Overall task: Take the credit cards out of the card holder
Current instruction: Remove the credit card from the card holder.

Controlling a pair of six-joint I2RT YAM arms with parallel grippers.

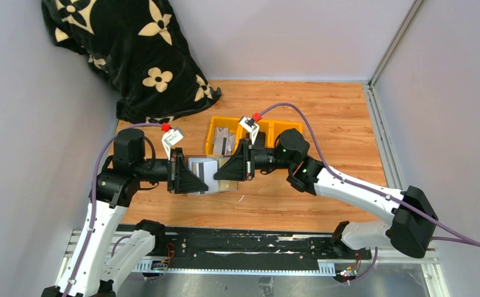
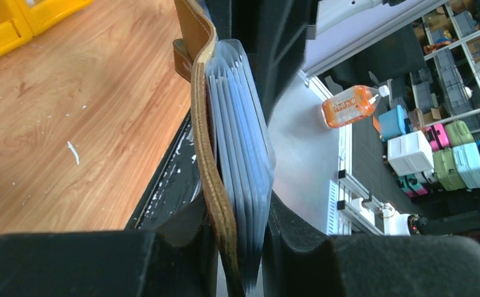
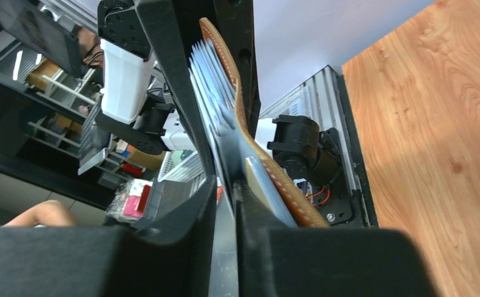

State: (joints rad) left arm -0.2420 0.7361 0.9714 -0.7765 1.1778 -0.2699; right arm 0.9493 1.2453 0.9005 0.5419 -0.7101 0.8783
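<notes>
Obs: small brown leather folding card holder (image 1: 207, 173) is held in the air between both arms, above the wooden tabletop (image 1: 324, 117), centre of scene, just near of the yellow plastic bins (image 1: 210, 137).

L end effector (image 2: 237, 241): clamped across the whole holder, leather cover plus the fan of clear bluish plastic sleeves (image 2: 243, 136).

R end effector (image 3: 225, 204): fingers nearly together on one thin grey-blue inner sheet. The stitched leather cover (image 3: 249, 136) runs outside its right finger. Can't tell if the sheet is a card or a sleeve.

Handling (est.):
- Holder is light. The leather is soft and bends, so it needs the L clamp as an anchor.
- Sleeves are thin, floppy and prob. slick. A pinch on a sleeve alone would drag the whole fan rather than free a card.
- Cards, if inside, are stiff and thin. Take one by its exposed edge and pull along the sleeve opening.
- Risk: the holder twists or slips in the L grip under pull.
</notes>
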